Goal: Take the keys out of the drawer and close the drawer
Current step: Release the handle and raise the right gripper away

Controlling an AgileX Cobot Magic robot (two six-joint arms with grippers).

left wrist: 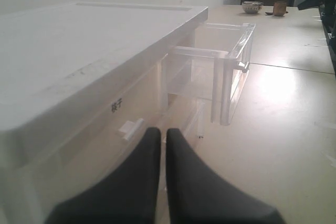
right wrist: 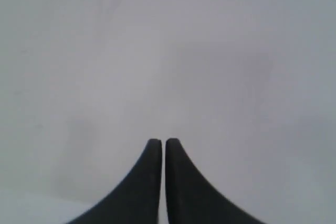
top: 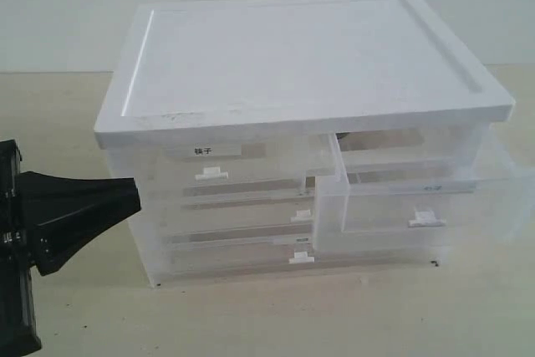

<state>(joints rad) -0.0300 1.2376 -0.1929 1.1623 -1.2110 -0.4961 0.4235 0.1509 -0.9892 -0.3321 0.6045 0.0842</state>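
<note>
The drawer is the clear half-width one on the cabinet's right side. It stands pulled out, its white pull tab facing forward. The left wrist view shows this drawer sticking out past the cabinet front. No keys show in any view, and the drawer's inside is too hazy to read. My left gripper is shut on nothing, level with the cabinet's left front corner, its tips pointing along the drawer fronts. My right gripper is shut on nothing before a plain grey surface, out of the exterior view.
The cabinet has a flat white top. Its left half-width drawer carries a bold dark label, and full-width drawers lie below, all closed. A bowl and a cup stand far off on the table.
</note>
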